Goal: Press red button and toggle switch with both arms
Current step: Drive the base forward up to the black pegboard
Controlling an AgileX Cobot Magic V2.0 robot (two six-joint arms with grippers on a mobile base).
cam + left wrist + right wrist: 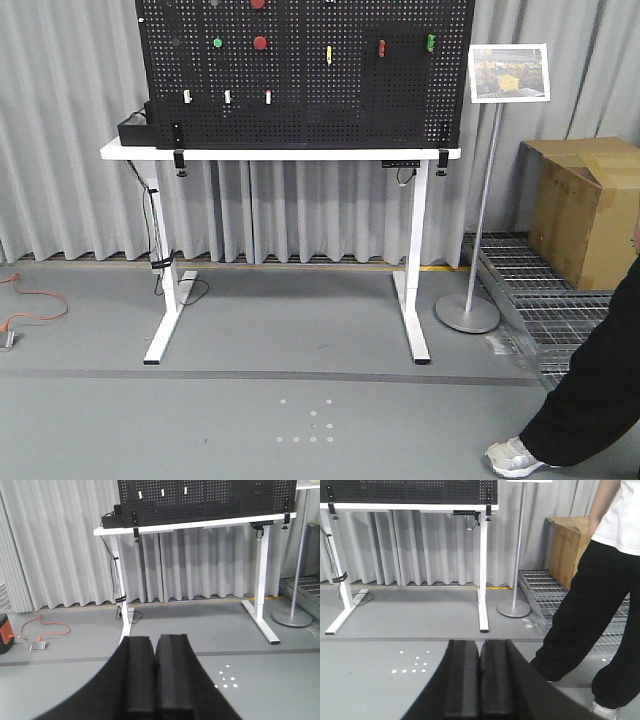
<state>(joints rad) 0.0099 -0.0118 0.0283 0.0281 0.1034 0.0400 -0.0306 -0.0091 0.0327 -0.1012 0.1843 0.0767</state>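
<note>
A black pegboard (300, 110) stands upright on a white table (130, 152) some way ahead of me. A red button (260, 43) sits on its upper left part, and another red button (258, 3) shows at the top edge. From this distance I cannot pick out the toggle switch. In the left wrist view my left gripper (155, 639) is shut and holds nothing, low over the grey floor. My right gripper (480, 642) is likewise shut and holds nothing. Neither arm shows in the front view.
A person in black trousers (585, 605) stands close on my right, a foot showing (515, 458). A sign stand (482, 200), a cardboard box (585, 205) and a metal floor grating (540, 290) are to the right of the table. An orange cable (45, 627) lies left.
</note>
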